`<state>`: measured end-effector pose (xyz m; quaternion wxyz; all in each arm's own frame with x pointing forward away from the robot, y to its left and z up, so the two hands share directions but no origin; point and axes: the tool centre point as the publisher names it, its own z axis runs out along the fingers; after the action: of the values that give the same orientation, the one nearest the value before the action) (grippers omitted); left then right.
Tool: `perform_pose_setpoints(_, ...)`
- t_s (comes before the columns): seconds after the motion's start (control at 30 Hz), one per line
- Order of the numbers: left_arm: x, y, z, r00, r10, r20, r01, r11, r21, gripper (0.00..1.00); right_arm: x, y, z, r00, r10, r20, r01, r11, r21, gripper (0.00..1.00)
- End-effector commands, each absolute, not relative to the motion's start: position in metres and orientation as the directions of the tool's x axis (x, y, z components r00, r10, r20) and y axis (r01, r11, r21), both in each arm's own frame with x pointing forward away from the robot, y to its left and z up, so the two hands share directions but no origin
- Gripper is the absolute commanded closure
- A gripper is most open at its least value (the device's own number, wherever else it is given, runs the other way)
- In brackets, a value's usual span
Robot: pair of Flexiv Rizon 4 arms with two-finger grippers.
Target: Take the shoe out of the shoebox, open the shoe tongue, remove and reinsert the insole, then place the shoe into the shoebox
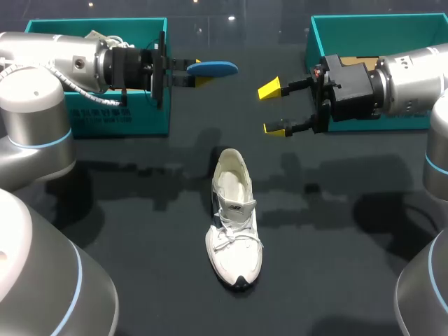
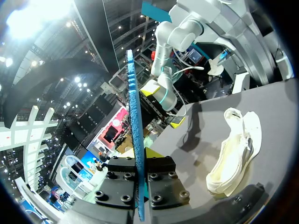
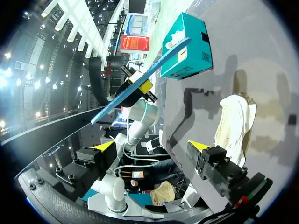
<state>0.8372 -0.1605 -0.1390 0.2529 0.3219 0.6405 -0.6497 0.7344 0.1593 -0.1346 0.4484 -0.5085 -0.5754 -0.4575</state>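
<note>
1. Both arms' grey links fill the near corners of the head view. Beyond them the shoe [image 1: 234, 220] stands on its sole mid-table [image 1: 140, 210], toe toward the camera and mouth gaping, touched by neither arm. Farther back the left gripper [image 1: 200, 71] clamps one long side of the blue insole [image 1: 218, 68] in the air. The insole's other long side faces the right gripper [image 1: 273, 108]. That claw is spread wide, holds nothing and faces the insole across a gap. The teal left box [image 1: 105, 119] stands behind the left arm, and the teal right box [image 1: 378, 28] behind the right arm.
2. From the left wrist, the left gripper [image 2: 140, 163] has its fingers [image 2: 161, 170] pressed on the insole [image 2: 134, 102] from both sides. The insole is seen edge-on, running straight ahead. Past it the right gripper [image 2: 163, 106] shows its two yellow tips apart. The shoe [image 2: 236, 149] lies on the table off to one side, well clear.
3. From the right wrist, the right gripper [image 3: 150, 146] has its tips far apart with only air between them. The shoe [image 3: 236, 123] sits on the table ahead, beside one finger and not touching it. Farther ahead the left gripper [image 3: 142, 88] grips the slanting insole [image 3: 140, 79], with the left box [image 3: 187, 46] behind.
</note>
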Motion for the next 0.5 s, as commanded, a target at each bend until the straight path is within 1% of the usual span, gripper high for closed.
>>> perform_pose_setpoints(0.03,0.835,-0.162,-0.140,-0.607,0.095,-0.789,0.791,-0.021,-0.611,1.00,0.734,0.161,-0.136,-0.080,0.176,0.981,0.996,0.063,0.070,0.00)
perform_pose_setpoints(0.07,0.833,-0.163,-0.141,-0.545,0.099,-0.833,0.834,-0.037,-0.550,1.00,0.734,0.161,-0.136,-0.080,0.176,0.981,0.996,0.063,0.070,0.00)
perform_pose_setpoints(0.13,0.831,-0.165,-0.145,-0.463,0.128,-0.877,0.884,-0.008,-0.467,1.00,0.734,0.161,-0.136,-0.080,0.176,0.981,0.996,0.063,0.070,0.00)
perform_pose_setpoints(0.23,0.833,-0.164,-0.150,-0.399,0.141,-0.906,0.914,-0.014,-0.405,1.00,0.734,0.161,-0.136,-0.080,0.176,0.981,0.996,0.063,0.070,0.00)
perform_pose_setpoints(0.33,0.832,-0.160,-0.151,-0.315,0.115,-0.942,0.947,-0.030,-0.321,1.00,0.734,0.161,-0.136,-0.080,0.176,0.981,0.996,0.063,0.070,0.00)
perform_pose_setpoints(0.37,0.831,-0.158,-0.152,-0.262,0.109,-0.959,0.964,-0.009,-0.265,1.00,0.734,0.161,-0.136,-0.080,0.176,0.981,0.996,0.063,0.070,0.00)
perform_pose_setpoints(0.4,0.829,-0.156,-0.152,-0.228,0.101,-0.968,0.973,-0.015,-0.231,1.00,0.734,0.161,-0.136,-0.080,0.176,0.981,0.996,0.063,0.070,0.00)
perform_pose_setpoints(0.43,0.830,-0.155,-0.152,-0.200,0.111,-0.974,0.980,0.023,-0.199,1.00,0.734,0.161,-0.136,-0.080,0.176,0.981,0.996,0.063,0.070,0.00)
perform_pose_setpoints(0.47,0.830,-0.154,-0.155,-0.142,0.133,-0.981,0.990,0.040,-0.138,1.00,0.734,0.161,-0.136,-0.080,0.176,0.981,0.996,0.063,0.070,0.00)
perform_pose_setpoints(0.5,0.830,-0.154,-0.155,-0.142,0.133,-0.981,0.990,0.040,-0.138,1.00,0.734,0.161,-0.136,-0.080,0.176,0.981,0.996,0.063,0.070,0.00)
